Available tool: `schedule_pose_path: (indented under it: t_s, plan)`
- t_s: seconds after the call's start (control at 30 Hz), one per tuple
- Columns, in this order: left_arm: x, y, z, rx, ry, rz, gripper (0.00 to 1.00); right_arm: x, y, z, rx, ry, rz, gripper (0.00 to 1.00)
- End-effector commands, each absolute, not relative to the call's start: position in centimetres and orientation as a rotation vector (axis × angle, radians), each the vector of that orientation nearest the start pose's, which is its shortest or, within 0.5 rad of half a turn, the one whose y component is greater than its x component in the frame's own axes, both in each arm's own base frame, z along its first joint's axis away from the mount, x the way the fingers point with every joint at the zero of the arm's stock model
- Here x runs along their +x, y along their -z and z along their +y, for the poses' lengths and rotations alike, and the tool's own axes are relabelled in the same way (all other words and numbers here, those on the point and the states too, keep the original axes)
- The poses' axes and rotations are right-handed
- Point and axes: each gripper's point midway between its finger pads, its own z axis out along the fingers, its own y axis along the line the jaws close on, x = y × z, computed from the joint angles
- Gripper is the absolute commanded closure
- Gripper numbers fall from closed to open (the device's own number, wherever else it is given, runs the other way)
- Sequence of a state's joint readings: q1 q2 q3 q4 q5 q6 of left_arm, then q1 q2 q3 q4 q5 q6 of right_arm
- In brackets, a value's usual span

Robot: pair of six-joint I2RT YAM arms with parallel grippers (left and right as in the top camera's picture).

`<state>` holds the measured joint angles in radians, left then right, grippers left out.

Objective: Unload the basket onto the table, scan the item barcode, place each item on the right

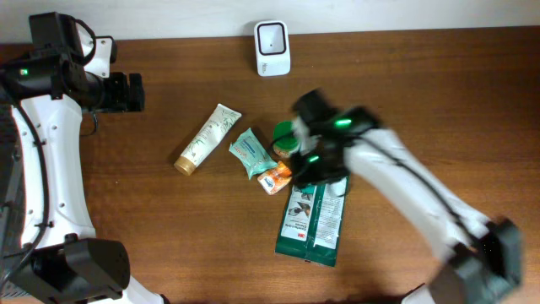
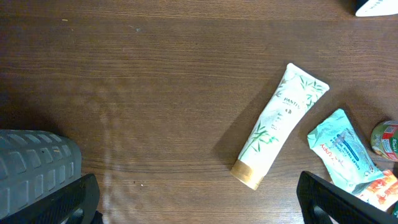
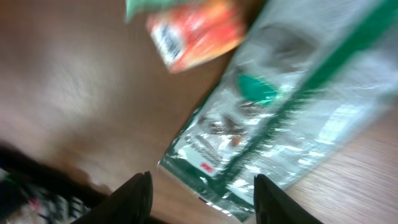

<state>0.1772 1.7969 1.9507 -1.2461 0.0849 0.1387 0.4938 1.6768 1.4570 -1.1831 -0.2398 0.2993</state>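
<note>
While no item has yet been brought to the scanner (image 1: pixel 272 47), which stands alone at the far edge of the table (image 1: pixel 422 76), the task appears to be at its opening step; nothing is lifted, and every item lies flat on the wood. Centre of table: a loose cluster comprising a cream tube (image 1: pixel 207 139), a teal packet (image 1: pixel 251 154), a green-lidded jar (image 1: pixel 284 139), an orange packet (image 1: pixel 275 178) and a green package (image 1: pixel 310 224); the orange packet lies just beside the upper end of the green package. Right gripper (image 3: pixel 204 193): poised over the upper end of the green package, jaws apart, the package corner showing between them; no grip is made, though blur in the wrist view hides any light contact. The green package is therefore the likely item to be scanned; this is a judgement from position alone. Left gripper (image 1: pixel 131 91): jaws spread wide, holding nothing, well apart from the cluster at the left side. Remaining: grasp, lift, carry to the scanner, and turn the barcode toward its window; the barcode itself cannot be made out.
</note>
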Motion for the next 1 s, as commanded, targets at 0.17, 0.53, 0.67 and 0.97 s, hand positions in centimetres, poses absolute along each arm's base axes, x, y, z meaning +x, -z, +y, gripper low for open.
schedule_pose_path:
  t_s: [0.17, 0.53, 0.67, 0.97]
  plan:
    - [41.9, -26.4, 6.2, -0.008, -0.008, 2.622, 0.01, 32.5, -7.1, 8.6, 0.284, -0.702, 2.968, 0.43]
    - [41.9, -26.4, 6.2, -0.009, -0.008, 2.622, 0.01, 30.8, 0.0, 9.6, 0.344, -0.802, 3.072, 0.38]
    - [41.9, -26.4, 6.2, -0.009, -0.008, 2.622, 0.01, 31.8, 0.0, 9.8, 0.321, -0.813, 3.03, 0.44]
    - [41.9, -26.4, 6.2, -0.008, -0.008, 2.622, 0.01, 32.5, 0.8, 11.0, 0.248, -0.907, 2.988, 0.96]
